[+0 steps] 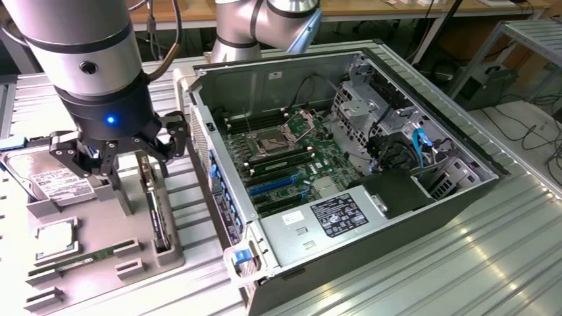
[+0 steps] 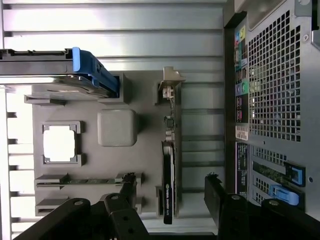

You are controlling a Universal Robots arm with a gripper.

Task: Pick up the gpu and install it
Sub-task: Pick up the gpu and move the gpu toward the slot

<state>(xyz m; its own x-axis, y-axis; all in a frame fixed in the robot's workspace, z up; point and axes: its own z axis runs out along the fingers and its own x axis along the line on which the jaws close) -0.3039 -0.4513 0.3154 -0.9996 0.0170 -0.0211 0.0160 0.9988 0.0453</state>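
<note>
The gpu (image 2: 168, 185) stood on its long edge in a slot of the grey tray (image 2: 145, 100), directly beneath the claw (image 2: 170, 177). Its dark board ran between the two fingers (image 2: 127, 187) with a clear gap to each, and its silver bracket (image 2: 170, 82) was at the end farther from the claw. Seen edge-on, the card's face could not be made out. In the exterior view the claw (image 1: 118, 161) overlapped one end of the card, but nearly the whole length of the gpu (image 1: 158, 217) showed. The claw was spread wide and held nothing, and the roots of its fingers were cut off by the frame.

On the tray to one side of the claw sat one hard drive (image 2: 45, 70) with a blue rail, partly cut off, one processor (image 2: 59, 144) and one memory stick (image 2: 85, 179). On the claw's other side stood one open computer case (image 1: 422, 191), its motherboard (image 1: 281, 164) exposed.
</note>
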